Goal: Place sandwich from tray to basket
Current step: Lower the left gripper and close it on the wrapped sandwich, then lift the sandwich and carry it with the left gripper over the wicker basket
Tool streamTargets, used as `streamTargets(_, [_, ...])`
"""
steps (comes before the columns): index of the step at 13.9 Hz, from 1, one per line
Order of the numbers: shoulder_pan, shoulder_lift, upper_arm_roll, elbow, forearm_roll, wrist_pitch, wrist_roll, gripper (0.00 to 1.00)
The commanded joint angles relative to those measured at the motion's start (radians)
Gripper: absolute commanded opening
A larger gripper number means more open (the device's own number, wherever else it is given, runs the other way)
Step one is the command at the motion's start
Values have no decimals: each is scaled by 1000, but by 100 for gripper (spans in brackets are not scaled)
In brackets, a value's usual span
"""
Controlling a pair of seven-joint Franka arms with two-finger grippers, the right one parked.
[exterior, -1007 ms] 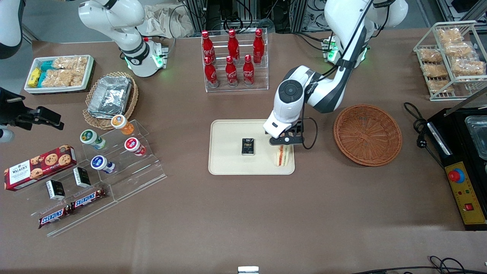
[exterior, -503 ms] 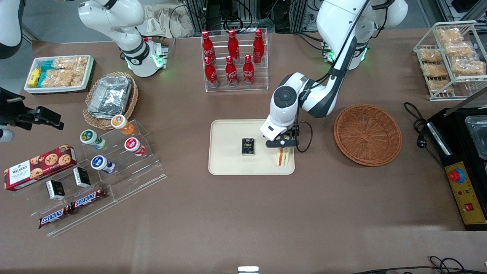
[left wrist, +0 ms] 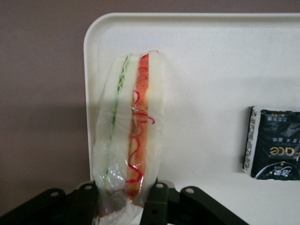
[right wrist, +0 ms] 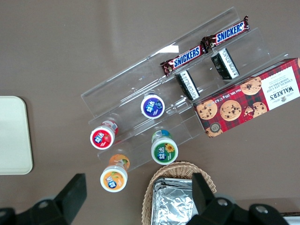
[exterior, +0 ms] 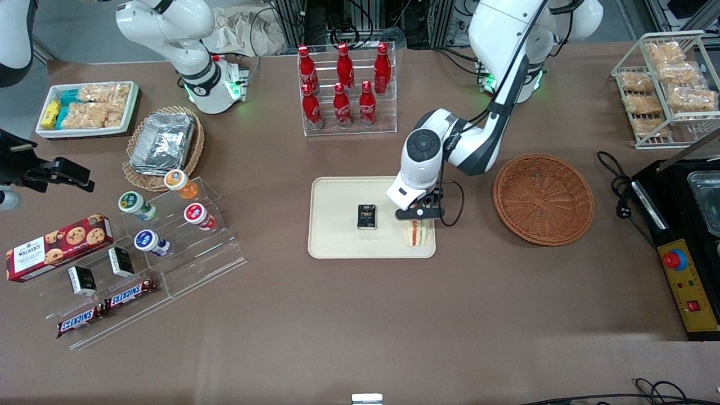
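Note:
My gripper [exterior: 419, 210] is at the tray, at the sandwich's end farther from the front camera, and hides that end in the front view. The wrapped sandwich [exterior: 417, 234] lies near the edge of the cream tray [exterior: 349, 244] toward the working arm's end. In the left wrist view, my gripper [left wrist: 123, 199] is shut on the sandwich [left wrist: 126, 126], a finger against each side of the crumpled wrapper. The round brown basket [exterior: 543, 199] stands beside the tray, toward the working arm's end, holding nothing.
A small black packet [exterior: 366, 217] lies on the tray beside the sandwich. A clear rack of red bottles [exterior: 350, 121] stands farther from the front camera. Toward the working arm's end are a coiled cable [exterior: 621, 185], a black oven [exterior: 675, 214] and a white wire rack [exterior: 675, 118] of bread.
My gripper has moved down toward the tray. The sandwich has stayed on the tray.

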Motion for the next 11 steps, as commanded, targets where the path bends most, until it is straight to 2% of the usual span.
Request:
streamTargets(1, [18, -55, 7, -1, -3, -6, -37, 0])
streamTargets(3, [44, -105, 7, 48, -2, -109, -69, 0])
streamTargets(9, [175, -196, 7, 400, -19, -646, -68, 0])
streamTargets(11, [224, -237, 7, 468, -22, -722, -68, 0])
